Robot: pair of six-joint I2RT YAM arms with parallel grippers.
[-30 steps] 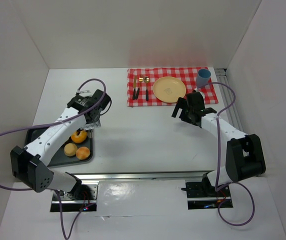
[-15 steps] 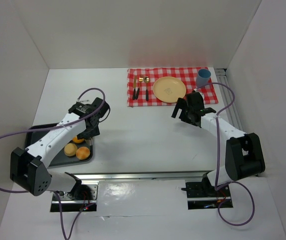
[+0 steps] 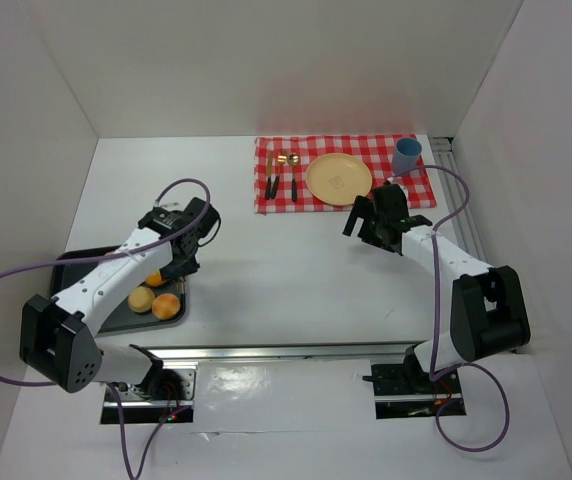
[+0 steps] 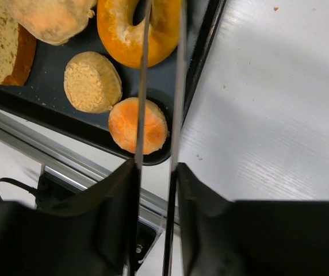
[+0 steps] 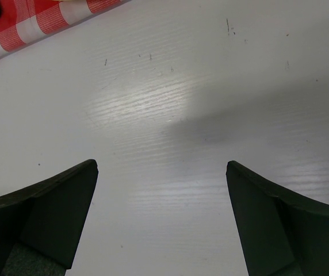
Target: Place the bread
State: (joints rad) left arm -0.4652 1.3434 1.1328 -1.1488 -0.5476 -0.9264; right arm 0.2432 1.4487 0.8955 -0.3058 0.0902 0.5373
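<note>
Left wrist view is showing my left gripper (image 4: 161, 23) straddling one side of the ring-shaped bread (image 4: 118, 40) in the tray (image 4: 202, 63), jaws narrow; whether they are pinching, I cannot tell. Right gripper (image 5: 161, 169) is hanging wide open, empty. Lifting and placing are remaining, I judge.

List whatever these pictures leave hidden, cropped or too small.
- Left wrist: left end effector runs off the top edge, so any grip on the ring bread is unclear.
- Left wrist: bread slice cropped by the left edge.
- Top view: left arm hides part of the tray.
</note>
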